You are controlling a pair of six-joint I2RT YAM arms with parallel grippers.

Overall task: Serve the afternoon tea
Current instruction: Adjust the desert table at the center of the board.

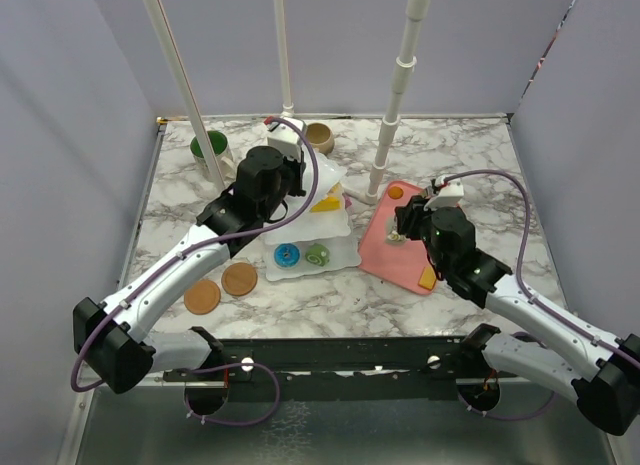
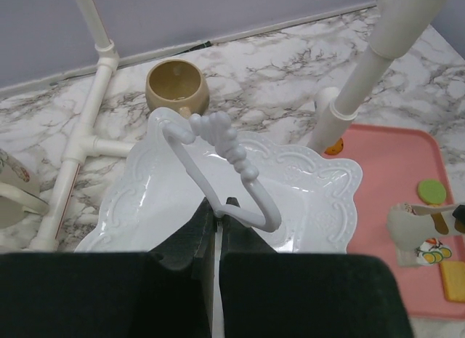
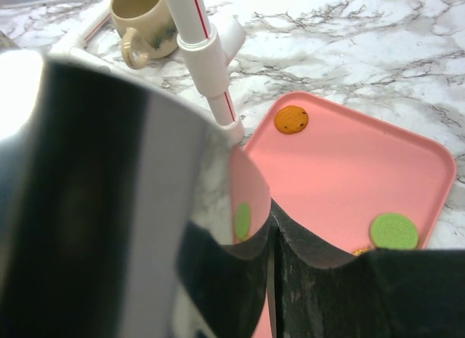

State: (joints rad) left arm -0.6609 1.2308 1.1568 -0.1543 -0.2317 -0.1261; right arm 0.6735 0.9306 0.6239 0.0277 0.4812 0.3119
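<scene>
While the left gripper (image 2: pixel 218 220) sat clamped shut on the looped handle (image 2: pixel 225 156) of the white three-tier stand (image 1: pixel 308 240) mid-table, the right gripper (image 1: pixel 408 228) hung over the pink tray (image 1: pixel 400 260). Right gripper held shiny metal tongs (image 3: pixel 109 200), jaws abt half apart. Tan mug (image 2: pixel 177 87) stood behind the stand.

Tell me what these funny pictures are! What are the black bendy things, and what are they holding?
Those are two robot arms bolted to a marble table. One picture looks down from above; the other two come from little cameras on each wrist, so you see each hand up close.

The left hand is pinched shut on the curly handle of a white cake stand with wavy plates. Toy donuts sit on its bottom plate.

The right hand hovers over a pink tray holding shiny metal tongs. A toy cookie and a green round pastry lie on the tray.

Two mugs stand at the back, one green inside, one tan.
</scene>
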